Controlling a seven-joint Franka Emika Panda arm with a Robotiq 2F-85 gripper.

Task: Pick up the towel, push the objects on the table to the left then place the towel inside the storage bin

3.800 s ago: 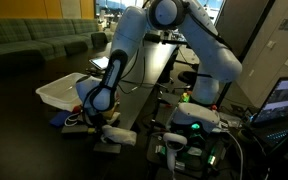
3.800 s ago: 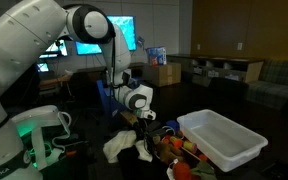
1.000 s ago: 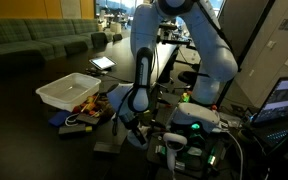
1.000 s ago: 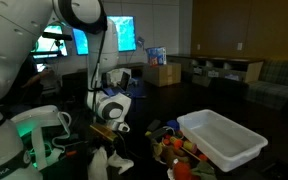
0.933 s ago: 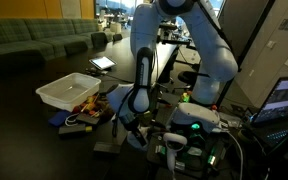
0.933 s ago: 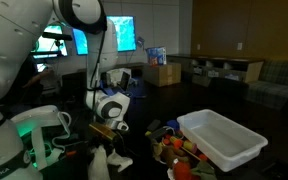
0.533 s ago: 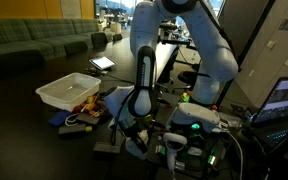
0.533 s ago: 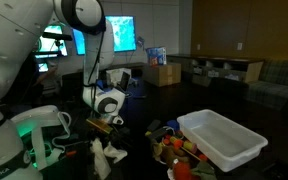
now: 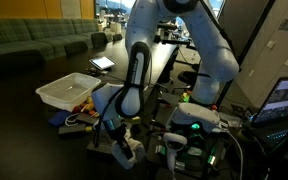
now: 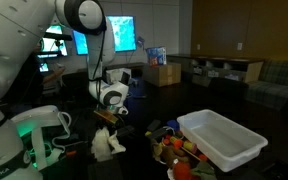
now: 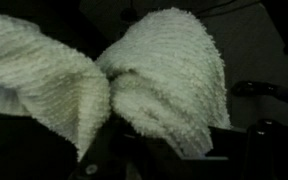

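The gripper (image 10: 108,120) is clamped shut on the towel (image 10: 108,145), pinching the cloth near its top. The towel hangs below the fingers in a loose, bunched drape. In the wrist view the towel (image 11: 159,70) fills most of the frame, a thick, nubby, whitish cloth folded into two lobes that meet in a crease where it is gripped.

The storage bin (image 10: 227,141) stands on the table (image 9: 44,112) well apart from the towel, and nothing can be seen inside it from this angle. The objects (image 10: 170,148) lie in a heap right against the near side of the bin, between the bin and the towel, with red, yellow and dark pieces showing. In an exterior view the same heap sits just beside the bin's corner, and the towel hangs beyond the heap, on the side away from the bin.

The towel is low over the table, apart from the heap. Whether its lower end touches the tabletop cannot be told in the dim light. A flat tablet (image 9: 102,63) lies on the table behind the bin.
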